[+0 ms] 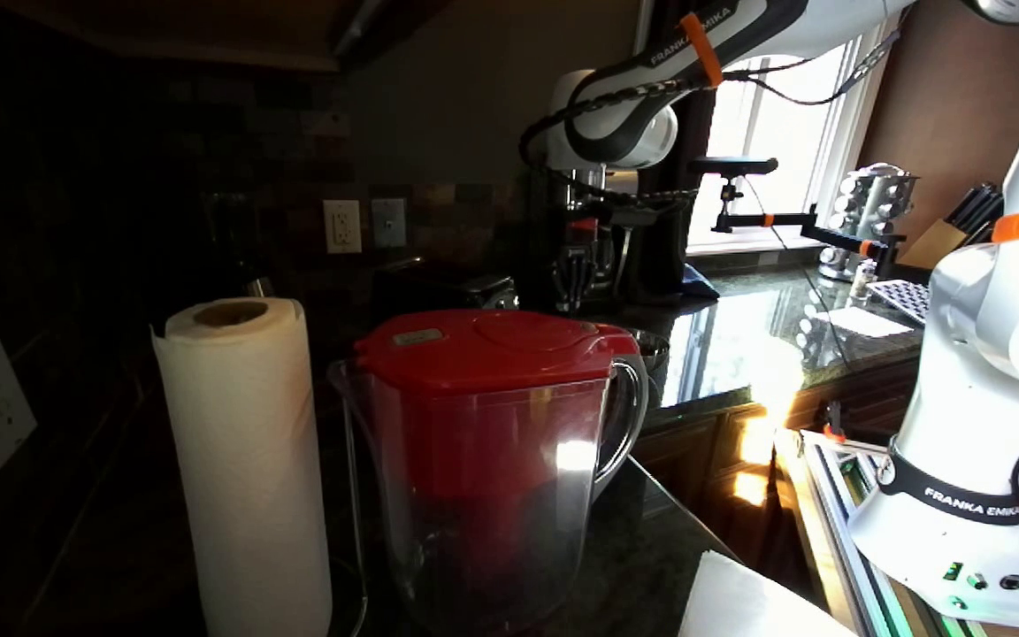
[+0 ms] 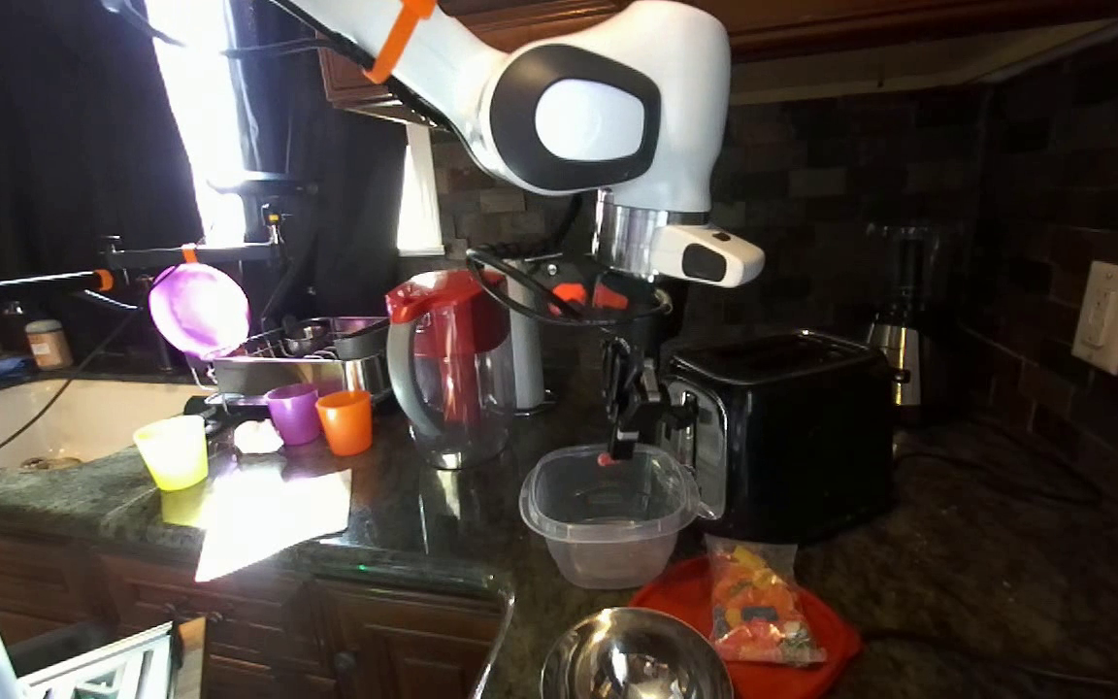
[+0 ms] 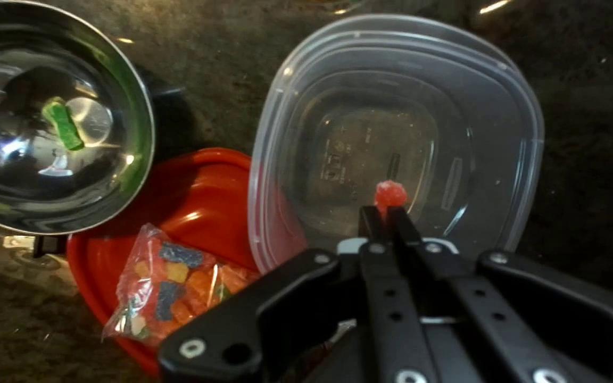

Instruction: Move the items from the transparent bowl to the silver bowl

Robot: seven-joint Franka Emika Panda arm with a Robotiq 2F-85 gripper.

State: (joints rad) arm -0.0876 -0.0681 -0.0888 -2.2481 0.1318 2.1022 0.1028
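A transparent bowl [image 3: 264,175] stands on the dark counter; it also shows in an exterior view [image 2: 608,568]. My gripper [image 3: 386,215] is shut on a red sugared candy [image 3: 390,192] held at its fingertips, over the transparent bowl. In an exterior view the gripper [image 2: 625,442] points down with the candy [image 2: 606,459] near the bowl's rim height. No other candy shows on the visible part of the bowl's floor. The silver bowl [image 3: 120,181] holds a green candy [image 3: 65,125]; the bowl also shows in an exterior view [image 2: 578,660]. In an exterior view the gripper [image 1: 573,287] is dark.
A red plate [image 3: 210,175] carries a clear bag of candies [image 3: 179,287] beside both bowls. A black toaster [image 2: 792,447] stands right behind the transparent bowl. A red-lidded pitcher [image 2: 452,359], paper towel roll [image 1: 253,478] and several cups [image 2: 344,424] stand on the counter.
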